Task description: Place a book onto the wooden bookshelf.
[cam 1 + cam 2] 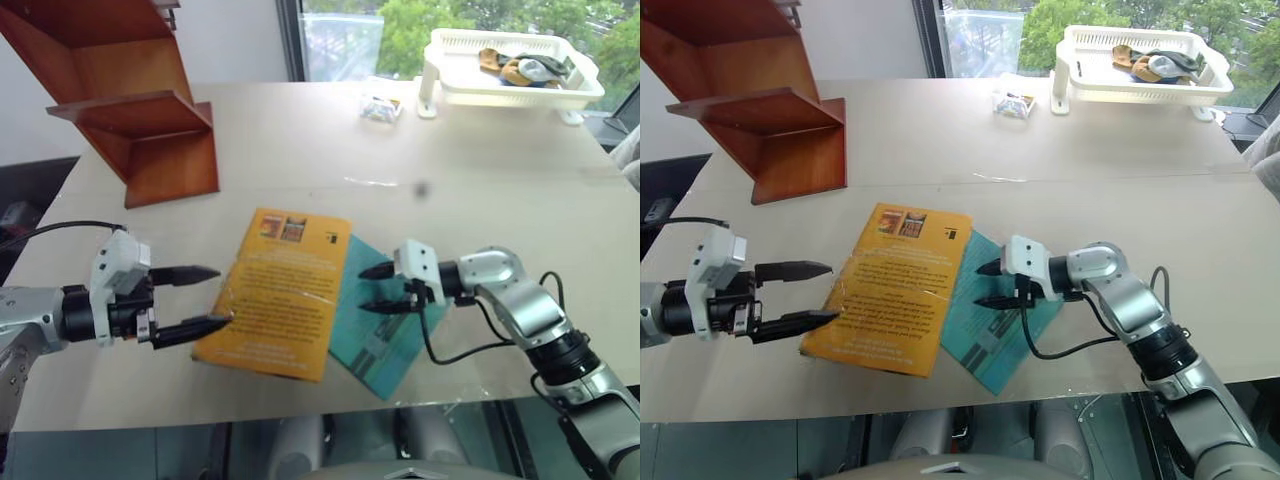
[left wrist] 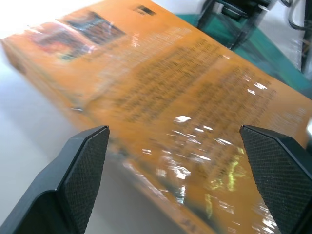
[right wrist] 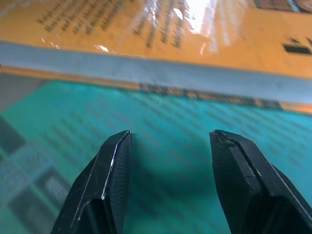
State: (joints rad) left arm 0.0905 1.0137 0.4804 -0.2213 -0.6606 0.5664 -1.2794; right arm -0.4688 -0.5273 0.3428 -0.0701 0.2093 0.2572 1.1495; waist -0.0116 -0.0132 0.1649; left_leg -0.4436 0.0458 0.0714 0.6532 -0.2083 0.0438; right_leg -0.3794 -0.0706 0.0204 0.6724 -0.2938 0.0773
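Observation:
The orange-yellow book (image 1: 275,292) lies flat on the table, its right part resting on a teal-green book (image 1: 385,335). My left gripper (image 1: 205,298) is open at the orange book's left edge, one finger (image 1: 190,330) at the lower left corner. In the left wrist view the glossy cover (image 2: 185,107) lies between and beyond its fingers. My right gripper (image 1: 375,288) is open over the teal book, pointing at the orange book's right edge, whose page edge (image 3: 161,70) faces it. The wooden bookshelf (image 1: 130,100) stands at the table's far left.
A white basket (image 1: 505,70) with small items stands at the far right of the table, a small packet (image 1: 380,107) beside it. Bare tabletop lies between the books and the bookshelf. The table's near edge runs just below the books.

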